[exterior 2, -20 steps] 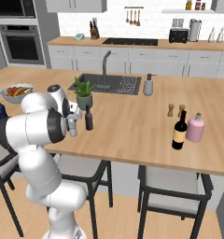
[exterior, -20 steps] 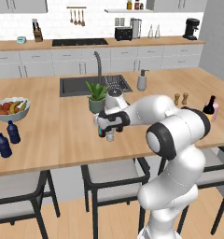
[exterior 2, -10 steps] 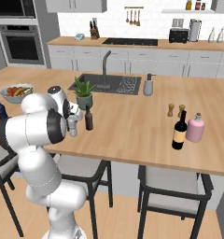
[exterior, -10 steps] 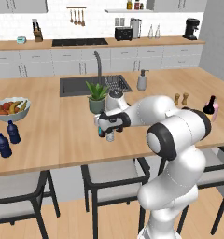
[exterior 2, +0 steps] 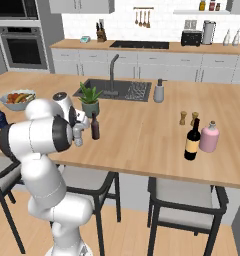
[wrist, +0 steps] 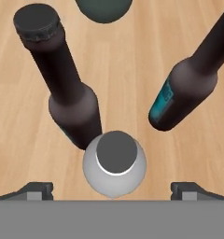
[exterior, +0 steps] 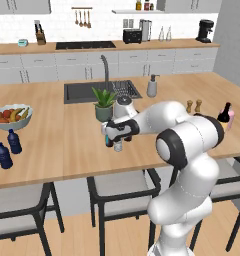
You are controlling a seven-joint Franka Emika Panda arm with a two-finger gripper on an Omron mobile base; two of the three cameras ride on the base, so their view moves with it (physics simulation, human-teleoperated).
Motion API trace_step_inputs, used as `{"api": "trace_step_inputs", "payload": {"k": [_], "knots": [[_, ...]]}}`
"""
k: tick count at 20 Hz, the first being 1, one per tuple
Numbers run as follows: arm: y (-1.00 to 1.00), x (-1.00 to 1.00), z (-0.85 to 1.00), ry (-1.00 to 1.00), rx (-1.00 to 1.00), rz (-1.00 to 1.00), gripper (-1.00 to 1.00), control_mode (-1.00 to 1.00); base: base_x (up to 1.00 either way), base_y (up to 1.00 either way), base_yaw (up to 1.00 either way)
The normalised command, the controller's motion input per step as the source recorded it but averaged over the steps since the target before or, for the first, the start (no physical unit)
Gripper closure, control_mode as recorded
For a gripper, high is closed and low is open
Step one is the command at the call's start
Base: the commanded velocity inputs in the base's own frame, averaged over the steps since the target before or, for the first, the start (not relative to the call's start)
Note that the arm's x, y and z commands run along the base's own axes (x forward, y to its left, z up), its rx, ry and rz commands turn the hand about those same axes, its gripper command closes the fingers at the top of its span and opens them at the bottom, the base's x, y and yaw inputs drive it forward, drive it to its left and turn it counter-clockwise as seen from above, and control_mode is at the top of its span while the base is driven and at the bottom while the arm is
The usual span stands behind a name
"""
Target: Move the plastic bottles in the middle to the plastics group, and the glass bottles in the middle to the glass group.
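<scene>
In the hand view, the small clear bottle [wrist: 115, 163] with its dark grey cap stands right below my gripper [wrist: 115, 189]. The gripper is open, one fingertip [wrist: 37, 190] on each side of the bottle and well apart from it. Two slim dark glass bottles stand just beyond it, one on the left [wrist: 69, 93] and one on the right [wrist: 188, 88]. From the left base view, my gripper [exterior: 117, 137] hovers over the clear bottle [exterior: 118, 146]. The two dark blue bottles [exterior: 13, 141] stand far left. The wine bottle [exterior 2: 192, 140] and pink bottle [exterior 2: 209, 137] stand far right.
A potted plant [exterior: 104, 102] stands just behind the middle bottles, with the sink [exterior: 84, 91] beyond it. A fruit bowl [exterior: 11, 116] sits by the blue bottles. Wooden shakers [exterior 2: 182, 118] and a soap dispenser [exterior: 152, 86] stand to the right. Stools line the counter's near edge.
</scene>
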Motion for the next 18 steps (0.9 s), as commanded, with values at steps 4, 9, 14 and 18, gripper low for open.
{"api": "trace_step_inputs", "payload": {"k": [4, 9, 14, 18], "knots": [[0.00, 0.01, -0.12, 0.00, 0.00, 0.00, -1.00, -1.00, 0.00, 0.00, 0.00], [0.00, 0.04, -0.12, -0.03, 0.00, 0.00, -1.00, -1.00, 0.00, 0.00, 0.00], [0.00, 0.06, 0.00, -0.03, 0.00, 0.00, -1.00, -1.00, 0.00, 0.00, 0.00], [0.00, 0.09, -0.03, -0.05, 0.00, 0.00, -1.00, -1.00, 0.00, 0.00, 0.00]]}}
